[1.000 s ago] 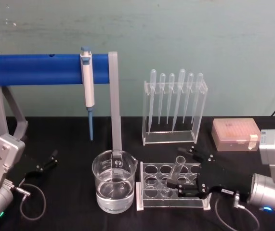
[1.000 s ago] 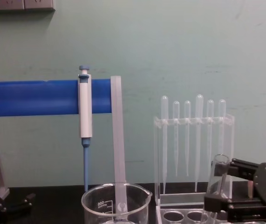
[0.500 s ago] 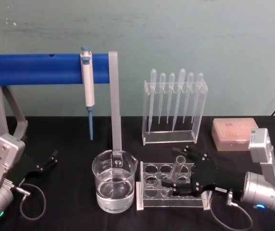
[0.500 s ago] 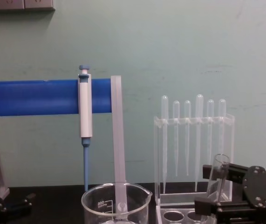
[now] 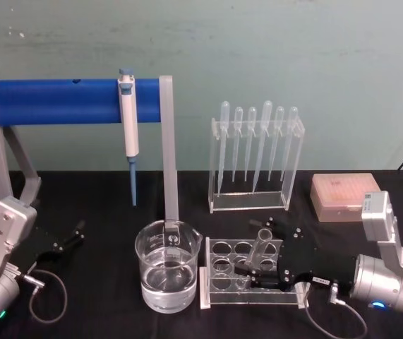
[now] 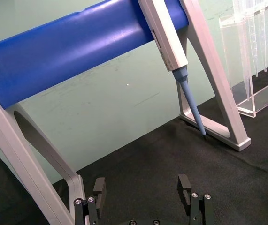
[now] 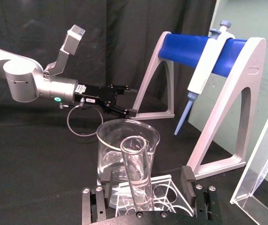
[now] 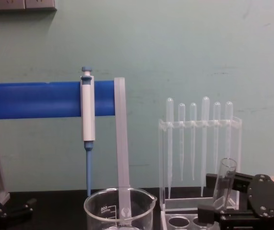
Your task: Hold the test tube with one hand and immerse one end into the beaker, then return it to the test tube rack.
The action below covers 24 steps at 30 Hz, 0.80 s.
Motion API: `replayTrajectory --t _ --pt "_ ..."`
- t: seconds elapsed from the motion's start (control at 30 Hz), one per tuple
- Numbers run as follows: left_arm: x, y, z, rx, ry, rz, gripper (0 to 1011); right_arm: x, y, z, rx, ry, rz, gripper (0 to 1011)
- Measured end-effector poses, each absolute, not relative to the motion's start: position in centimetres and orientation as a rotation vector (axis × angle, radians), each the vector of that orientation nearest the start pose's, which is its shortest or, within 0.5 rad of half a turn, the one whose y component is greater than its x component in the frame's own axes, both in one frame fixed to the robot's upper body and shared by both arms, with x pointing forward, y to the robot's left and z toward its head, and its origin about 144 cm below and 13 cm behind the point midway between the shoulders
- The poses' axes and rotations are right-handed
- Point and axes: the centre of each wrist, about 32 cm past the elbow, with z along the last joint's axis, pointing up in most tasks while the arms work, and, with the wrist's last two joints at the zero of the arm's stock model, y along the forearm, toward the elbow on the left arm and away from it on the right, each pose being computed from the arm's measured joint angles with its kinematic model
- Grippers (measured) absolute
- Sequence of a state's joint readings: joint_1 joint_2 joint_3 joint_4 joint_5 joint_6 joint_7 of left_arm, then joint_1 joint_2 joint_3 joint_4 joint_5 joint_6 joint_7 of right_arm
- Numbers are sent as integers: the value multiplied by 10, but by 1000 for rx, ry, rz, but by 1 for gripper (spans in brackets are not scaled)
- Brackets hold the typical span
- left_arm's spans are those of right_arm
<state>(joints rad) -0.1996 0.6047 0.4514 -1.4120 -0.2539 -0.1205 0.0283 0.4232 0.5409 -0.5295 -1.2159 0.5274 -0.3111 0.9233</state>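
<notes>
Against a second earlier, the right tool (image 5: 245,274) is seen advanced leftward, its jaws spread either side of the test tube (image 5: 260,244) and not yet closed; a grasp is judged imminent. The test tube is seated in the test tube rack (image 5: 215,296), right of the beaker (image 5: 167,265), its long axis near-upright with the open rim tipped rightward. The left tool (image 5: 73,234) is parked at the left, spread.

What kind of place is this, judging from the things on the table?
Most likely a laboratory bench, perhaps a training setup. A micropipette hangs on a blue stand, thin plastic pipettes stand in a clear rack, and a glass beaker holds clear liquid beside a test tube rack.
</notes>
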Motion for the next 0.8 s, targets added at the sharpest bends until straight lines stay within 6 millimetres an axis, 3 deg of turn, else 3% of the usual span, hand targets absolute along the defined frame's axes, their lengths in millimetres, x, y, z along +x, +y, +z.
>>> replayTrajectory --t 0.3,0.67,0.8 --pt "489 310 1140 304 -285 1248 1000 548 -306 1161 -62 -197 -379 733" --pt "489 310 1140 304 -285 1248 1000 547 -306 1162 -62 -197 -380 342" --pt "489 310 1140 304 -285 1248 1000 547 -306 1162 -62 -197 -380 251"
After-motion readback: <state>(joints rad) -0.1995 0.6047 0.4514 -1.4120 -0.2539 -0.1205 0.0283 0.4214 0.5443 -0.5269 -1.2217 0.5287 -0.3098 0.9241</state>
